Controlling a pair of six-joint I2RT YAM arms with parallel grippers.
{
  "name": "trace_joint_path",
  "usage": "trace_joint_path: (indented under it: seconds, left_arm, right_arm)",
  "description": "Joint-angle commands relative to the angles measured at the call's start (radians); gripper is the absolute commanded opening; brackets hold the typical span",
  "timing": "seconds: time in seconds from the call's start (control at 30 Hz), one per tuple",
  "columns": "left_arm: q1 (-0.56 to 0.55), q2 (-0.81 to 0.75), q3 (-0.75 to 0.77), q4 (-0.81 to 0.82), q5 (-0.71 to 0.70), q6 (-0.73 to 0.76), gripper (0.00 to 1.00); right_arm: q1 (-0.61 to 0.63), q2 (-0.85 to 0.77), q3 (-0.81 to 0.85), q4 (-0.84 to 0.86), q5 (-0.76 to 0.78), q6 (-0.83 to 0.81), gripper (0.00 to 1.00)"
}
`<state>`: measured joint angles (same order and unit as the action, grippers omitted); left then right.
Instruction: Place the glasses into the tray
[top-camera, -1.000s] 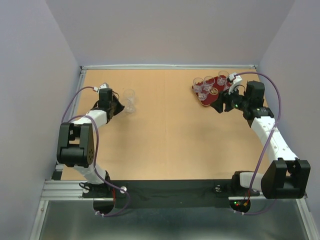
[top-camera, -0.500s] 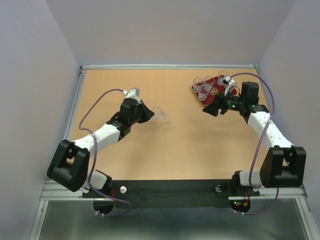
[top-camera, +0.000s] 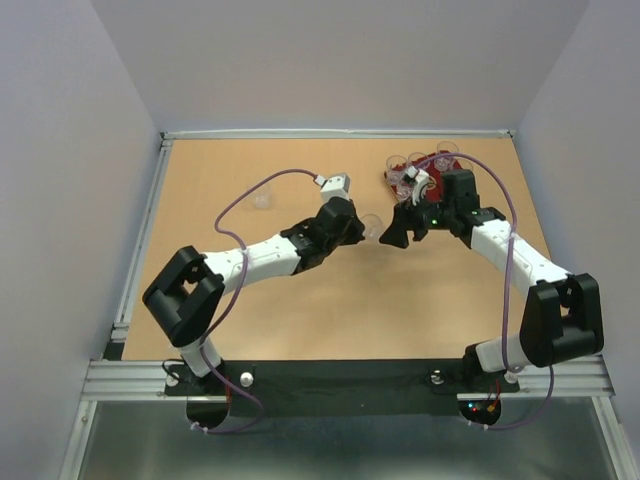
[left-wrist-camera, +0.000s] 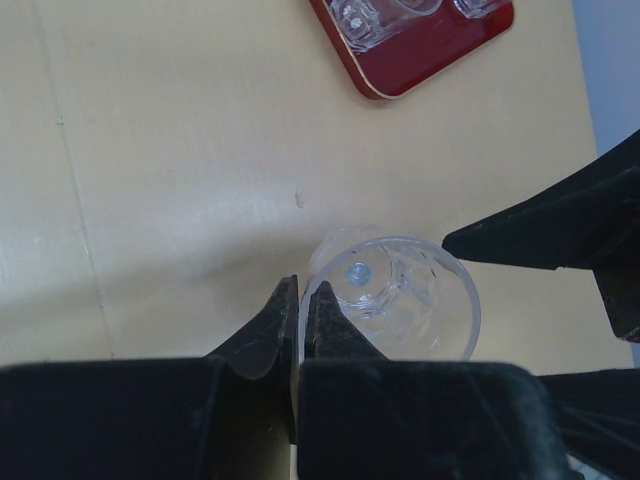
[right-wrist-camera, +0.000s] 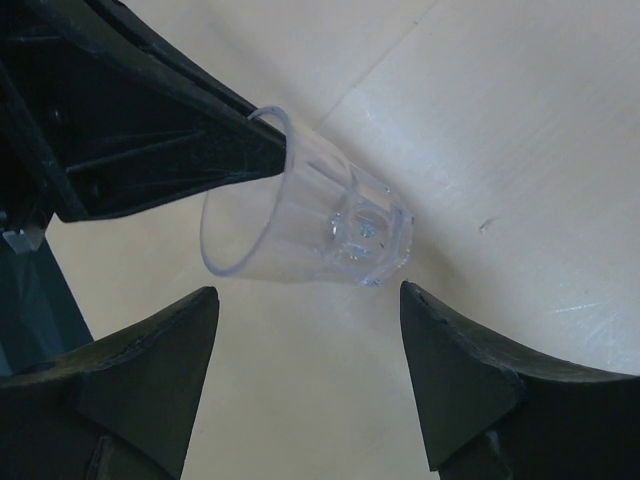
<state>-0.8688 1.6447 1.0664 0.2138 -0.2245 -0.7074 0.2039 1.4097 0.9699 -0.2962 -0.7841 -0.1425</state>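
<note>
My left gripper (left-wrist-camera: 302, 300) is shut, pinching the rim of one clear glass (left-wrist-camera: 395, 295) and holding it tilted above the table's middle (top-camera: 372, 227). My right gripper (right-wrist-camera: 310, 350) stands open just right of that glass (right-wrist-camera: 310, 215), its fingers (right-wrist-camera: 470, 385) on either side and not touching it. The dark-red tray (left-wrist-camera: 440, 55) lies at the back right, partly hidden by my right arm, with several glasses (top-camera: 405, 172) standing in it. One more glass (top-camera: 262, 197) stands on the table at the left.
The tan tabletop (top-camera: 300, 300) is ringed by a metal rail and pale walls. My two arms meet near the middle, with purple cables looping over them.
My left arm has swung from the left side to the middle with the glass in its grip. My right gripper has come left off the tray and opened wider.
</note>
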Motion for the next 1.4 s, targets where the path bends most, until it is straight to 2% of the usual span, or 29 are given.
trace_joint_path:
  seconds: [0.0, 0.2, 0.57, 0.83, 0.87, 0.9, 1.0, 1.03, 1.3, 1.33, 1.37]
  left_arm:
    - [-0.053, 0.026, 0.101, -0.047, -0.142, 0.019, 0.00]
    - [-0.093, 0.086, 0.182, -0.106, -0.220, 0.045, 0.00]
    - [-0.196, 0.135, 0.280, -0.172, -0.394, 0.082, 0.00]
    - [-0.219, 0.176, 0.317, -0.197, -0.411, 0.088, 0.00]
    - [-0.222, 0.179, 0.317, -0.197, -0.408, 0.086, 0.00]
    - [-0.222, 0.181, 0.320, -0.197, -0.406, 0.086, 0.00]
    - [-0.222, 0.182, 0.323, -0.197, -0.397, 0.085, 0.00]
    - [-0.223, 0.184, 0.326, -0.197, -0.395, 0.085, 0.00]
    - [-0.225, 0.179, 0.333, -0.194, -0.365, 0.074, 0.00]
    - [-0.223, 0.172, 0.330, -0.191, -0.360, 0.071, 0.04]
    - [-0.225, 0.164, 0.326, -0.186, -0.348, 0.071, 0.10]
  right_arm:
    - [0.015, -0.009, 0.052, -0.008, 0.060, -0.029, 0.78]
    - [0.017, -0.018, 0.053, -0.006, 0.072, -0.029, 0.78]
    - [0.022, -0.002, 0.052, 0.022, 0.241, 0.004, 0.77]
    - [0.022, -0.015, 0.043, 0.043, 0.281, 0.018, 0.71]
    - [0.022, -0.015, 0.041, 0.048, 0.299, 0.020, 0.69]
    - [0.022, -0.014, 0.039, 0.048, 0.308, 0.020, 0.59]
    - [0.022, -0.009, 0.039, 0.052, 0.344, 0.014, 0.47]
    - [0.022, -0.006, 0.039, 0.052, 0.347, 0.014, 0.40]
    - [0.023, 0.000, 0.038, 0.052, 0.350, 0.000, 0.06]
    - [0.023, 0.000, 0.038, 0.051, 0.353, -0.003, 0.01]
    - [0.023, 0.003, 0.038, 0.052, 0.359, -0.005, 0.00]
